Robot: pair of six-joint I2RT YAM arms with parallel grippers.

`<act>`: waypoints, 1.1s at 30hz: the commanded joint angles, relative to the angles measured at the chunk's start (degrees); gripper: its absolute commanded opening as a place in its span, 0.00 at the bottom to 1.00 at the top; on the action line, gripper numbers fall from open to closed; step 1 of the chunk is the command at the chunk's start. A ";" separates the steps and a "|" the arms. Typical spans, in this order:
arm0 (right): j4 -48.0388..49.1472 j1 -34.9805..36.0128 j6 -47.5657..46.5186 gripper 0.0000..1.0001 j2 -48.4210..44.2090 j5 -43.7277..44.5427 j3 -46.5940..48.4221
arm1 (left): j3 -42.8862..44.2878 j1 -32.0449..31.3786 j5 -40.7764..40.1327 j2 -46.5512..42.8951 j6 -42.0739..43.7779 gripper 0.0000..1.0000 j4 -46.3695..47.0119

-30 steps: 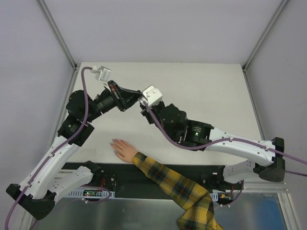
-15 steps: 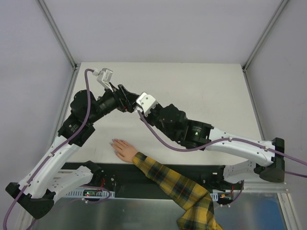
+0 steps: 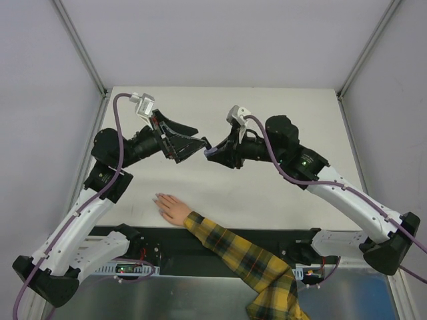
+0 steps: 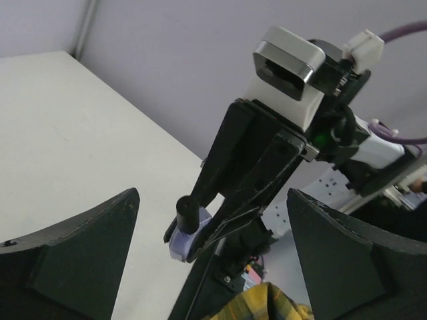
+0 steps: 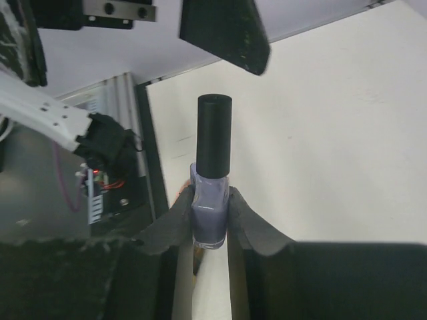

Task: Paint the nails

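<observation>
The peach mannequin hand [image 3: 171, 209] lies palm down near the table's front edge, its plaid sleeve [image 3: 241, 257] trailing right. The nails [image 3: 158, 199] at its fingertips are tiny pale specks. Above mid-table my right gripper [image 3: 209, 153] is shut on the purple polish bottle [image 5: 210, 215], whose black cap [image 5: 214, 135] is on and points toward the left gripper. My left gripper [image 3: 192, 144] is open just left of the bottle, its fingers [image 4: 75, 252] standing wide on either side of the bottle [image 4: 181, 239] without touching it.
The white table [image 3: 287, 117] is walled by grey panels on three sides. A black rail with electronics [image 3: 133, 267] runs along the near edge under the sleeve. The two arms meet above the table's middle, behind the mannequin hand.
My left gripper went from shut to wide open and drew back a little. The right arm turned its gripper nearly in place, keeping the bottle in its jaws.
</observation>
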 commanded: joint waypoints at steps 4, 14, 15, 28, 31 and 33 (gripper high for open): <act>12.16 -3.42 13.16 0.01 -2.13 -21.30 -1.49 | 0.50 0.70 13.81 5.06 -7.14 0.78 14.15; 18.77 -6.32 18.53 0.00 -1.26 -19.47 -3.07 | 1.64 0.61 16.01 5.76 -5.39 0.52 12.51; 18.76 -6.32 18.44 0.00 -1.08 -18.42 -2.98 | 2.17 0.61 15.93 5.76 -4.86 0.49 10.58; 1.49 5.87 -0.58 0.00 -1.52 14.65 2.11 | 4.63 0.61 5.13 4.44 1.82 0.00 -0.95; -1.62 19.57 -10.77 0.00 2.15 56.55 7.02 | 5.07 0.43 -1.71 3.66 2.53 0.00 -4.80; 2.64 26.60 -18.88 0.00 8.20 79.44 11.60 | 5.25 0.09 -6.55 2.51 2.53 0.00 -6.83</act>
